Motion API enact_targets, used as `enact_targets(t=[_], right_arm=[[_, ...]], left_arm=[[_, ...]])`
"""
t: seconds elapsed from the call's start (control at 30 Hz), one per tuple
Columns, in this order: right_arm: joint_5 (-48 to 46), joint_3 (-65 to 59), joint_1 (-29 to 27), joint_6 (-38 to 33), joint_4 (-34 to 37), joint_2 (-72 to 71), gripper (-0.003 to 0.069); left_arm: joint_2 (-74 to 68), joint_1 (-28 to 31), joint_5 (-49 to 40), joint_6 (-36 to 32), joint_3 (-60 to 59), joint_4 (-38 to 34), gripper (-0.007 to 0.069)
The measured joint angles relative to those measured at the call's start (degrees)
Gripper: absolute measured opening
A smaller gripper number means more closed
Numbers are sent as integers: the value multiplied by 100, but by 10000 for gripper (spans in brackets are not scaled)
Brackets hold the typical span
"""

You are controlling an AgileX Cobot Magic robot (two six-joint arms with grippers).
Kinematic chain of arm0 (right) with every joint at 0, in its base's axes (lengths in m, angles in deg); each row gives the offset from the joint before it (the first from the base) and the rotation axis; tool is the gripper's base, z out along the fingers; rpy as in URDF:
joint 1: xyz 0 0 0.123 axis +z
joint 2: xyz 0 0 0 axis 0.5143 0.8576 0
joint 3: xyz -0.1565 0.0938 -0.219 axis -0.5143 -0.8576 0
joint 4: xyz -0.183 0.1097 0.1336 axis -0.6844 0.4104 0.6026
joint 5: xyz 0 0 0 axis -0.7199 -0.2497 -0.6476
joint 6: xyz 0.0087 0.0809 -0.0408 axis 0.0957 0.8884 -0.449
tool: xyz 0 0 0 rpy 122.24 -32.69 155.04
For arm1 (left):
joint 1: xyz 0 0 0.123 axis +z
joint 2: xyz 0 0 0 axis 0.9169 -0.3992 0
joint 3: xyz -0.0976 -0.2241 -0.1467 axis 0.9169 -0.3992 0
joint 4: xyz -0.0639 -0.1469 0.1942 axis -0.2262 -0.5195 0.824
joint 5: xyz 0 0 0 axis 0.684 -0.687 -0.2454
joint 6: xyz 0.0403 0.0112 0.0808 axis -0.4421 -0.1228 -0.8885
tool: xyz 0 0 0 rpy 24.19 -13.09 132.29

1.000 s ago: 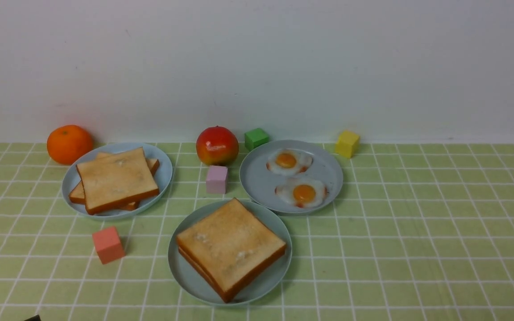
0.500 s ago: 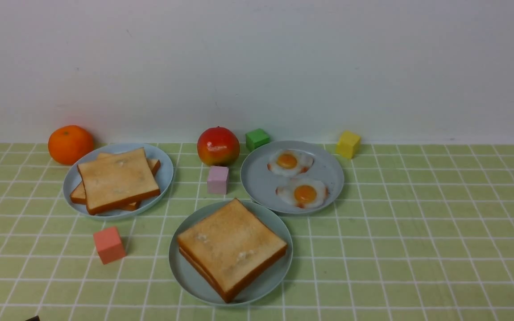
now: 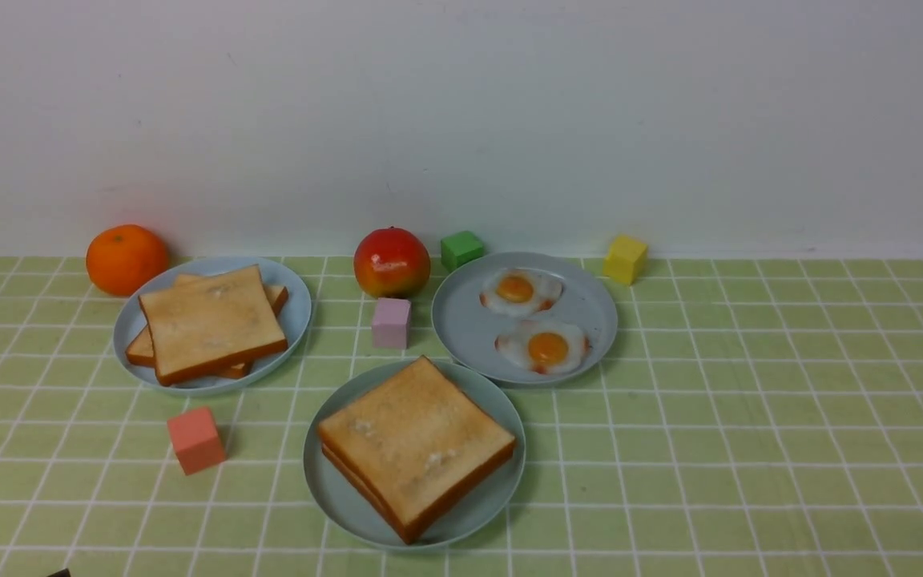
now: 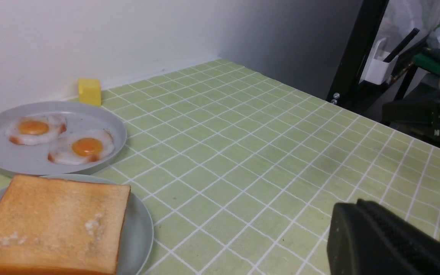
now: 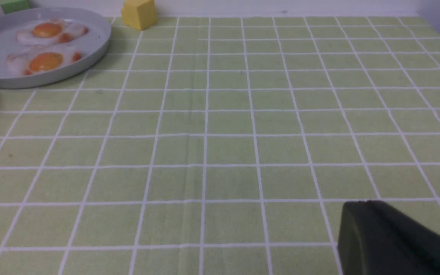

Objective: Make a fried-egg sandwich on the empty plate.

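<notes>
Looking across my worktop (image 3: 750,449) with its green checked cover, the sandwich (image 3: 416,445) sits on the mint-teal plate (image 3: 333,497) nearest to me, just left of centre. I can see two toast slices stacked on it with a thin dark seam between them; whether an egg is in there I can't tell.

Behind it to the right is a greyer plate (image 3: 461,320) with two fried eggs (image 3: 542,348), its near rim almost touching the sandwich plate. Behind to the left, another plate (image 3: 295,308) carries a stack of plain toast (image 3: 209,323).

Other stuff lying around: an orange (image 3: 126,259) back left by the wall, a red apple (image 3: 390,261) between the two far plates, a pink cube (image 3: 390,322) right in front of the apple, a green cube (image 3: 461,249) beside it, a yellow cube (image 3: 624,258) behind the egg plate on the right, and a salmon cube (image 3: 195,440) left of the sandwich plate.

My jaws are pulled back and out of the front view. In each wrist view, only one dark corner of them shows: left (image 4: 384,240), right (image 5: 392,240). Both sets are closed tight with nothing in them, well apart from the plates.
</notes>
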Motion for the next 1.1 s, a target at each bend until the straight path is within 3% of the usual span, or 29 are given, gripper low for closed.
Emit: enact_targets(t=[0.63, 0.73, 0.9, 1.1], right_arm=[[-16, -1, 0, 0, 16, 0, -3], [-16, -1, 0, 0, 16, 0, -3], [-16, -1, 0, 0, 21, 0, 1], [-21, -1, 0, 0, 21, 0, 4]], left_arm=[[0, 0, -16, -102, 0, -10, 14], [106, 141, -60, -310, 0, -323, 12], [701, 979, -538, -677, 0, -1052, -13], [1990, 3059, -1552, -970, 0, -1352, -13]])
